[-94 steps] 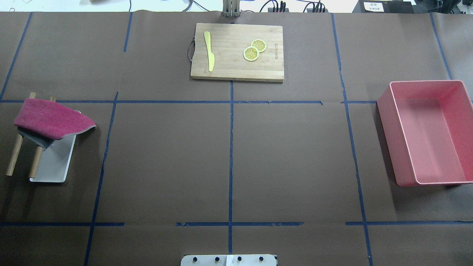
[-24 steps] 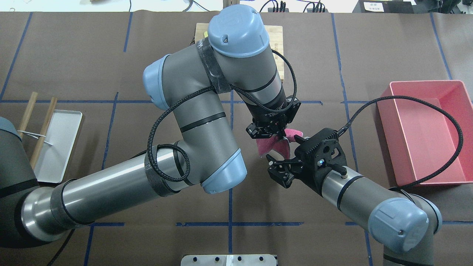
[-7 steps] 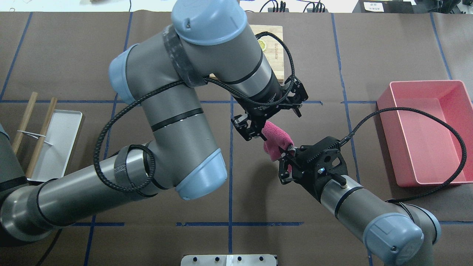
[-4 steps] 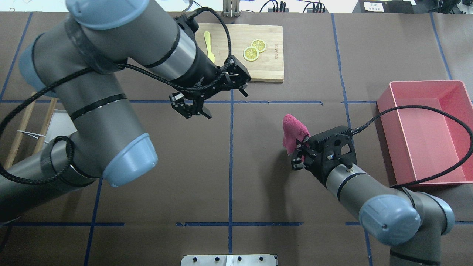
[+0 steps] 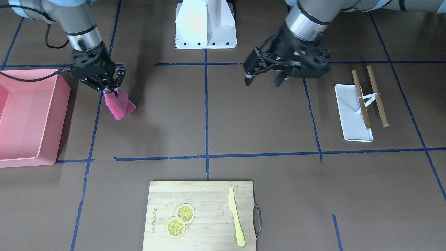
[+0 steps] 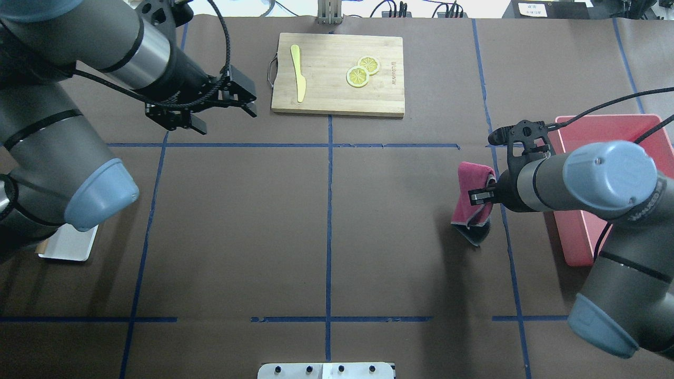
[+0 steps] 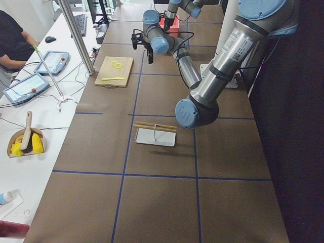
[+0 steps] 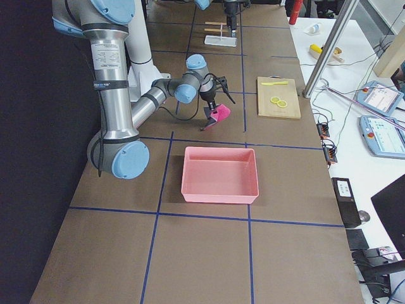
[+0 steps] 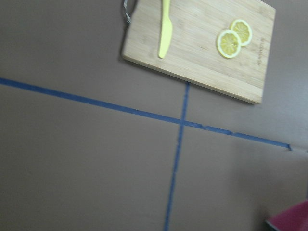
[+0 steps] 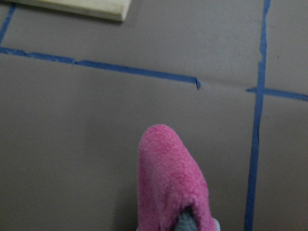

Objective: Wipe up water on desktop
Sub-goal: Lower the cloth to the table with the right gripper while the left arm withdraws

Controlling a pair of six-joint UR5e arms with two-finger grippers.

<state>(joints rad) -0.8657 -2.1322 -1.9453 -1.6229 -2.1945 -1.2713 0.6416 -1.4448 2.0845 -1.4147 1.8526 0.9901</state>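
The right gripper (image 6: pixel 482 196) pinches a pink cloth (image 6: pixel 470 185) over the desktop (image 6: pixel 237 221); the left gripper (image 6: pixel 224 117) hangs spread and empty.

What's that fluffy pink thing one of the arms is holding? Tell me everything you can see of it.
It is a pink cloth, fluffy like a terry towel, with a grey backing showing at its lower corner. It is folded over and hangs limp from the right claw, which is pinched shut on its upper part. It hangs over the brown desktop, close to a blue tape line. Whether its lowest tip touches the desktop I cannot tell.
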